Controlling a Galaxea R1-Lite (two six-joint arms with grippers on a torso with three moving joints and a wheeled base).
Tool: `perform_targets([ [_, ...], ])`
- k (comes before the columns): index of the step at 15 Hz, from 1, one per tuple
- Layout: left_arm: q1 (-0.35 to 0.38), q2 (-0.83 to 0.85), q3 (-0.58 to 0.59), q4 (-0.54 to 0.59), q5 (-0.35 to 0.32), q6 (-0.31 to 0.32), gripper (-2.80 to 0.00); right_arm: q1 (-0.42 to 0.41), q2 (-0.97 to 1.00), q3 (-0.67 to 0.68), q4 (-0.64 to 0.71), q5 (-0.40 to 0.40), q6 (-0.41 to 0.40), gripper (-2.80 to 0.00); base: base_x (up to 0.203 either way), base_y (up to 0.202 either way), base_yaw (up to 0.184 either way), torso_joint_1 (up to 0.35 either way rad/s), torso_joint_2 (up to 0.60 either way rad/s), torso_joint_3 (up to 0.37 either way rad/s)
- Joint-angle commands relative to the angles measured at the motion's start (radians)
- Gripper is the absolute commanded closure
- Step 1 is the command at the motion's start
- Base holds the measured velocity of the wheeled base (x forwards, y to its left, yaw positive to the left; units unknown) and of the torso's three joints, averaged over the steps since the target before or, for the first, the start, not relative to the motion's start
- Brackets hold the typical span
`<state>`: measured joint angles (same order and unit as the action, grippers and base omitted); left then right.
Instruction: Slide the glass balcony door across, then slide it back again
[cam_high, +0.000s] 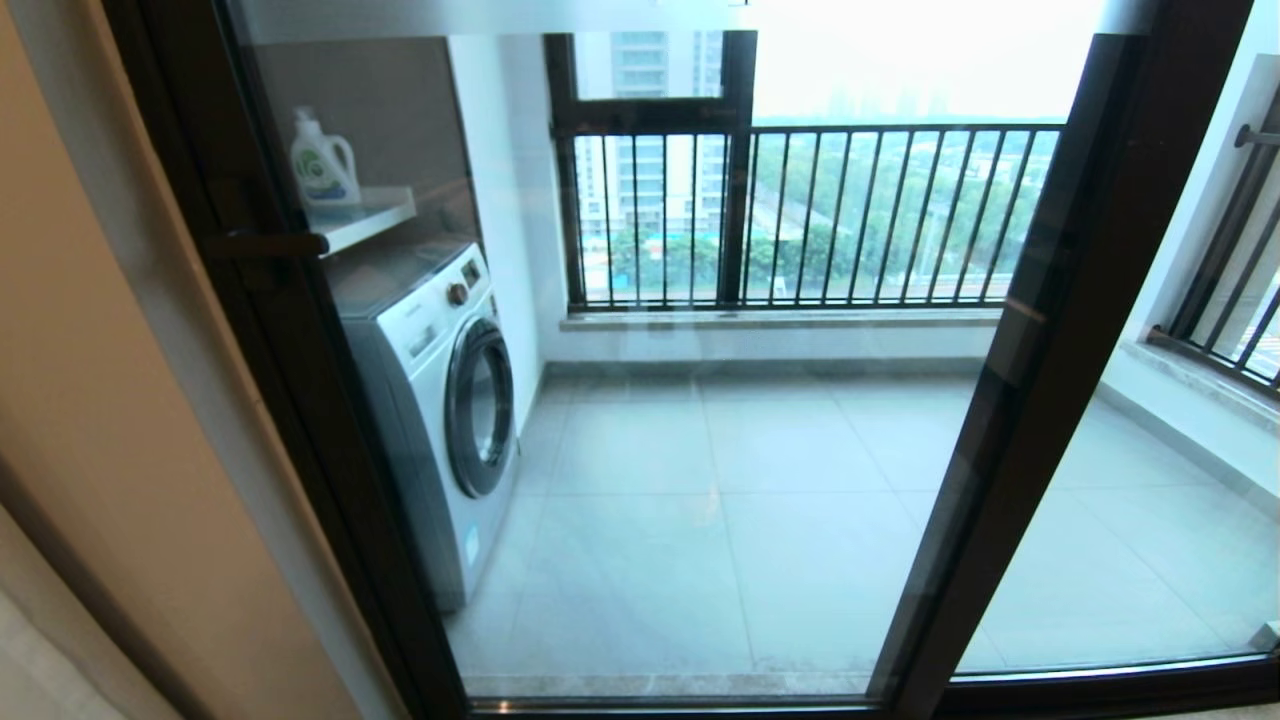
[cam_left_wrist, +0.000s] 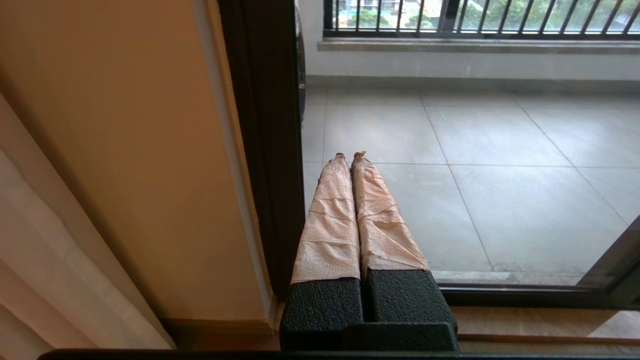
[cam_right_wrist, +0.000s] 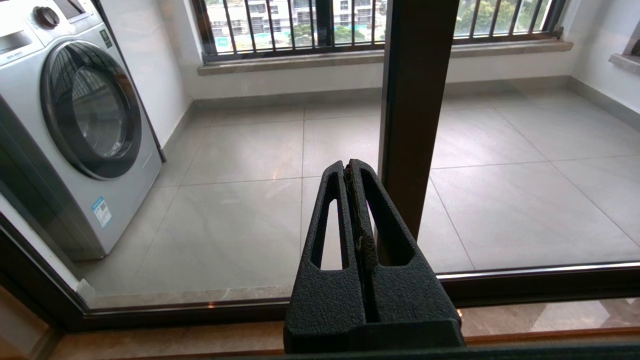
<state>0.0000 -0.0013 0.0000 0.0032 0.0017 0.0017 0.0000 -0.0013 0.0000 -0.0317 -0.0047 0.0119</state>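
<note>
Glass balcony door (cam_high: 640, 420) upright, long axis floor to ceiling, closed against the beige wall (cam_high: 110, 420), bar handle (cam_high: 268, 245) lying level on its left upright; left gripper (cam_left_wrist: 350, 156) clenched empty, low beside that upright; right gripper (cam_right_wrist: 348, 167) clenched empty, before the door's right upright (cam_right_wrist: 412, 110).

I have the glass balcony door (cam_high: 640, 450) straight ahead, its handle (cam_high: 268, 245) on the left upright, next to the wall (cam_high: 90, 400) on my left. To the right, a second glass panel (cam_high: 1130, 520) meets it at an upright (cam_high: 1010, 400). Behind the glass — a washing machine (cam_high: 440, 400) on the left, a shelf (cam_high: 365, 218) above it with a bottle (cam_high: 322, 165) on it, and a railed window (cam_high: 800, 215) at the back. Left end effector (cam_left_wrist: 350, 156) sits before the door's left edge — right end effector (cam_right_wrist: 348, 167) before the middle upright.
</note>
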Motion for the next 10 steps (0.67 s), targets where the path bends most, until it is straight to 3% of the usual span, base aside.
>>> perform_targets([
  [1,0.000,0.003,0.000,0.000,0.000,0.000,0.00,0.000,0.001,0.012,-0.001,0.002,-0.001,0.00,0.000,0.000,0.000,0.000,0.00,0.000],
  [10,0.000,0.003,0.000,0.000,0.000,0.000,0.00,0.000,0.001,0.012,-0.001,-0.001,0.003,0.00,0.000,0.000,0.000,0.000,0.00,0.000],
])
